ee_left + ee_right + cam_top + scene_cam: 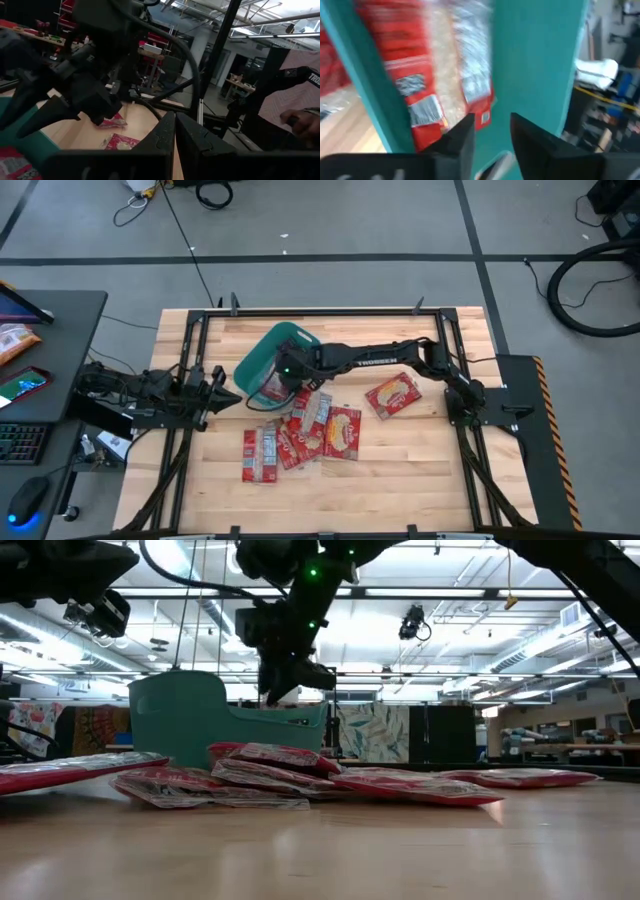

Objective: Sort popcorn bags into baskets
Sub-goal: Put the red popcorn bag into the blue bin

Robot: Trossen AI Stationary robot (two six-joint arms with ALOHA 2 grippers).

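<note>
Right hand (283, 376) over teal basket (262, 352), fingers parted, empty; bag (440, 75) inside. Risk: retreat snags rim, tips basket. Left hand (222, 392) idle at worktop edge, shut.

The right arm (370, 358) covers the basket (262, 358) at its 3 o'clock rim. The packet (435, 75) inside it is blurred, its print unreadable.
</note>
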